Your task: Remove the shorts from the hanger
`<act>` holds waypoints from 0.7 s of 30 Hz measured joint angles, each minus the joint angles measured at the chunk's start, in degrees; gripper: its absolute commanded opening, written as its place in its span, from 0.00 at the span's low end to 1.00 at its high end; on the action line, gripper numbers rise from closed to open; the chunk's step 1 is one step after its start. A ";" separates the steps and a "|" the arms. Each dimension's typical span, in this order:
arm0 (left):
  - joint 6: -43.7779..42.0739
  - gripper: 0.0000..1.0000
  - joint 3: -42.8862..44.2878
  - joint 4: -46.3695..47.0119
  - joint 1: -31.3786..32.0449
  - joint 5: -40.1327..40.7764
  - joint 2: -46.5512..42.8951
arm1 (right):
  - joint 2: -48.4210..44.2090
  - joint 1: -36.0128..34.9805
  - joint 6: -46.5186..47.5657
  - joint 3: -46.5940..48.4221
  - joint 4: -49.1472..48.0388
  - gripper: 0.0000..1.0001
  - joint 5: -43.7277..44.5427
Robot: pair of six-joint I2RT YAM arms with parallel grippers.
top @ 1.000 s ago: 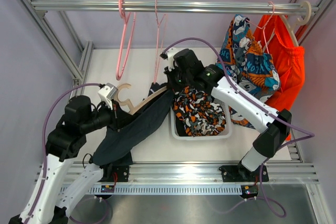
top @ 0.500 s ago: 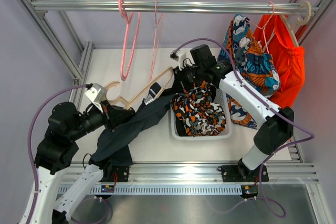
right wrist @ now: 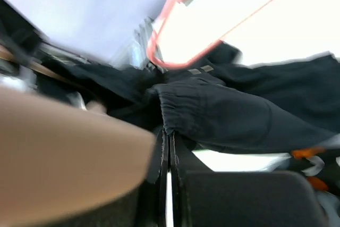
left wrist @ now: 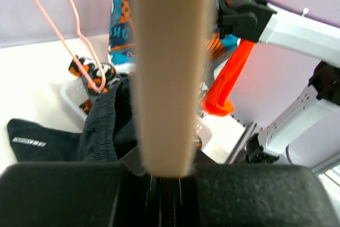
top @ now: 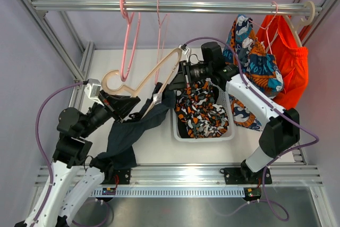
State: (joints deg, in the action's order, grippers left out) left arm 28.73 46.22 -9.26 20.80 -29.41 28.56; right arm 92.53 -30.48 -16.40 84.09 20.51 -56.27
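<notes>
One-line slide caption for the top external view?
Left gripper holds a wooden hanger; right gripper pinches the dark shorts hanging from it, beside a basket of camouflage shorts.

The white table (top: 159, 150) carries a bin (top: 204, 138) (camouflage shorts (top: 202, 111) inside) and part of the dark shorts (top: 121, 144).

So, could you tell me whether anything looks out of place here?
The wooden hanger is off the rail, slanted in the left tool's grip, with dark shorts drooping from it onto the table.
</notes>
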 measured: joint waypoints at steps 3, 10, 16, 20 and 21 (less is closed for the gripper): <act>2.29 0.00 -2.99 6.47 0.00 0.98 0.20 | 0.00 0.50 -6.73 -0.72 -7.23 0.00 -3.17; 2.54 0.00 -3.04 11.72 0.00 2.08 1.20 | -2.03 0.94 -17.11 -0.74 -18.82 0.00 -6.88; -0.87 0.00 0.35 9.79 0.00 2.36 1.20 | -2.80 2.29 -18.99 2.73 -19.98 0.00 -9.92; -2.89 0.00 1.79 6.29 0.00 2.38 1.16 | -2.80 4.24 -18.38 4.24 -18.73 0.00 -10.32; -3.26 0.00 1.81 5.77 0.00 2.38 1.09 | -2.78 4.52 -17.86 4.61 -18.01 0.00 -10.25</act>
State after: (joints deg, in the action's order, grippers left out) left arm 25.47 48.03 -3.49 20.80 -27.03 29.65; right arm 89.76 -25.96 -34.26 88.71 2.50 -66.52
